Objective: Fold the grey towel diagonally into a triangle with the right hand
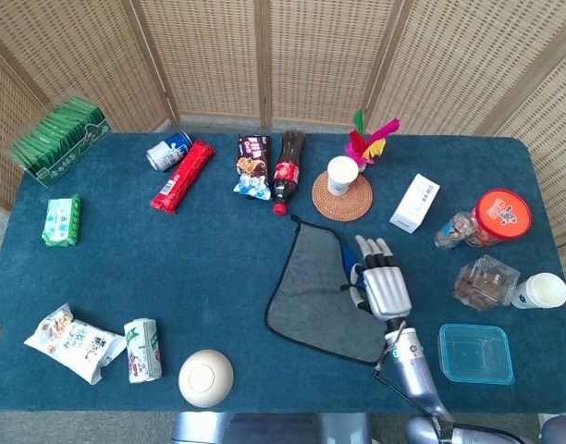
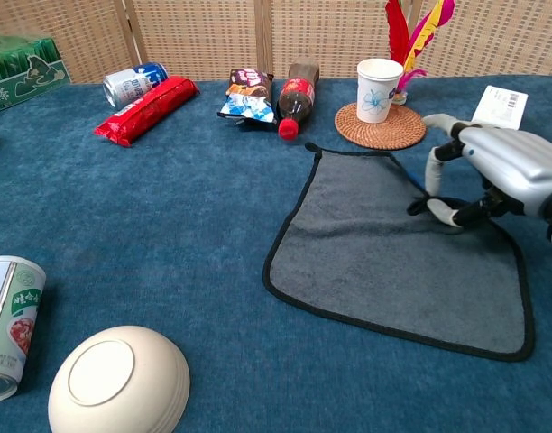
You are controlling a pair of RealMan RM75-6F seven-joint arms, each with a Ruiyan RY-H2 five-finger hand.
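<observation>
I have the right hand over the right half of the grey square towel with black edging, and its fingers pinch the towel's far right corner, lifted off the blue carpeted worktop. In the chest view the hand holds that corner between thumb and finger above the cloth, with the other fingers arched. The towel lies right of centre on the worktop, its remaining area flat, the far left corner pointing toward a cola bottle. A white paper cup stands on the round woven coaster, with coloured feathers just behind it. The cola bottle with a red cap lies beyond the towel's far left corner, apart from it. A white rectangular box lies right of the coaster, well clear of the hand. A clear blue plastic tray sits near the right front edge. A cream upturned bowl rests near the front, left of the towel. The left hand appears in neither view.
</observation>
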